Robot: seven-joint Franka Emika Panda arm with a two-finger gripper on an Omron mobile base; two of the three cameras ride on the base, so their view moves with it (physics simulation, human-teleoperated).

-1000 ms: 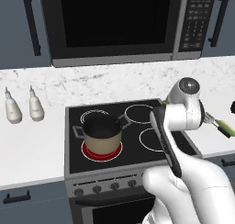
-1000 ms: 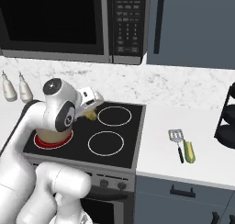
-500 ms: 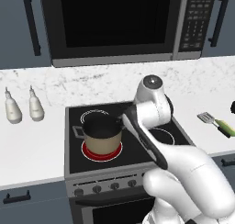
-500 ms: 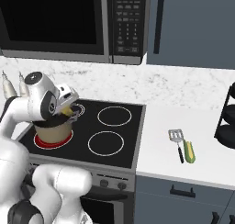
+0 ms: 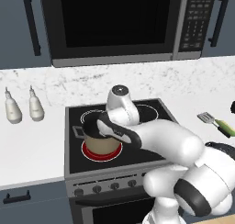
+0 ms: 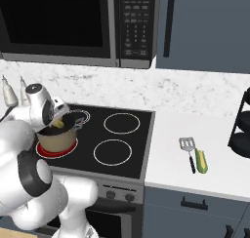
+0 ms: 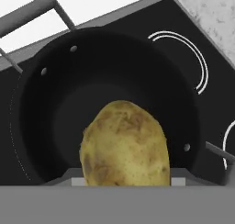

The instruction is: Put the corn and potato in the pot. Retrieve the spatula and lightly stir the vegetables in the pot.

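One potato (image 7: 125, 142) is recorded, held between the jaws of the gripper (image 6: 57, 122), which are closed on it directly above the open mouth of the pot (image 7: 41, 126). In the hand view the potato is seen against the dark, bare interior of the pot; whether it touches the pot cannot be told.

One pot (image 5: 102, 142) is listed, tan-walled with two dark side handles, standing just beneath the gripper on a red-glowing burner of the stove (image 5: 137, 159). Its inside is shown by the hand view and hidden by the arm in the left base view.

One corn cob (image 6: 200, 160) and one spatula (image 6: 187, 150) are counted, lying just beside each other on the worktop (image 6: 171, 168), well apart from the gripper, beyond the far side of the stove from it. Both are seen whole in the right base view and only the corn is cut by the frame edge in the left base view.

Two bottles (image 5: 13, 109) are noted on the worktop, near the gripper, on its side opposite the corn.

One microwave (image 5: 114, 23) is mounted above the gripper.
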